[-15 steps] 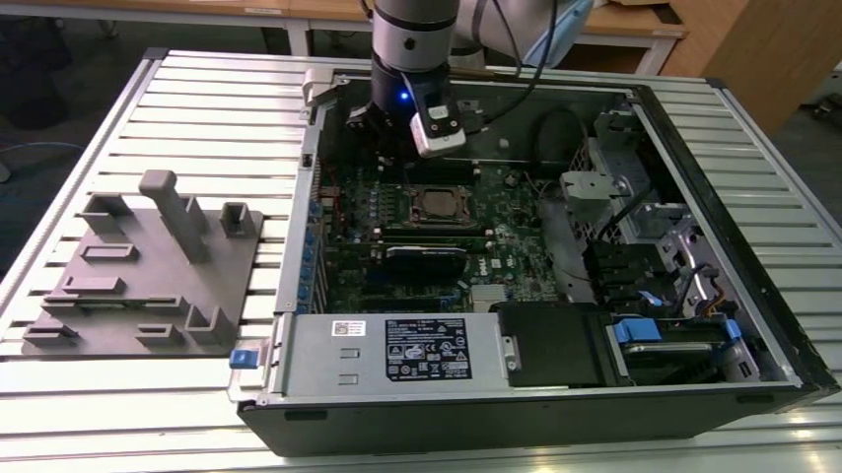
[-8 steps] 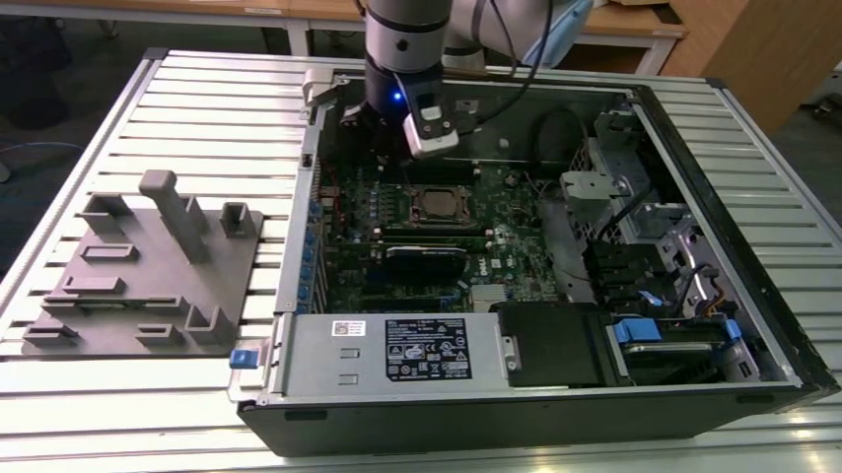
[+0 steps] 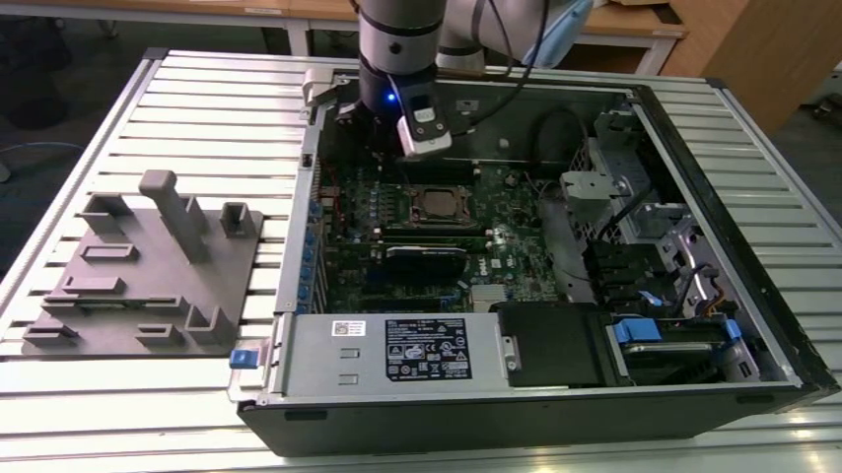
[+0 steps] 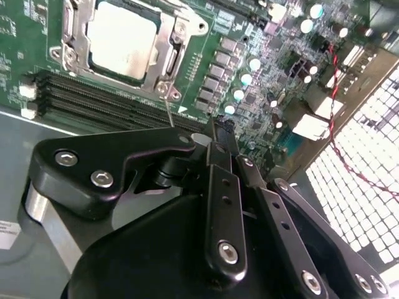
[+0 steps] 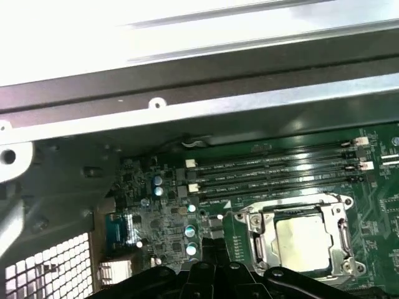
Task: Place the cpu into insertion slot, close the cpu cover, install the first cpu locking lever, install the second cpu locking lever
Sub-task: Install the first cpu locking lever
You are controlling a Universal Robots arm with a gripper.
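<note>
Where the exterior view takes in the whole open computer case [image 3: 736, 197] on the slatted table [image 3: 211, 99], both wrist views close in on the green motherboard [image 4: 25, 37].

- Exterior view: one arm reaches into the case's far corner, gripper [image 3: 421, 143] above the board, short of the insertion slot [image 3: 440, 205]. One grey moulded fixture [image 3: 145, 296] lies on the table at that view's left, well apart from the case. Power supply [image 3: 394, 350] along the near edge.
- Both wrist views: one cpu [image 4: 121, 37], silver-topped, seated in the slot, with the cpu cover [image 4: 165, 50] lying flat around it.
- First wrist view: four long memory slots [image 5: 274, 168] side by side, just beside the socket.
- Second wrist view: gripper's black fingers [image 4: 221, 187] drawn together at the tips, nothing seen between them. One thin metal rod [image 4: 169, 112] runs from the cover's corner toward the tips; contact cannot be told. Red-and-black twisted cable [image 4: 340, 149] crosses near the perforated grille [image 4: 368, 187].
- The gripper's linkage blocks the near board.
</note>
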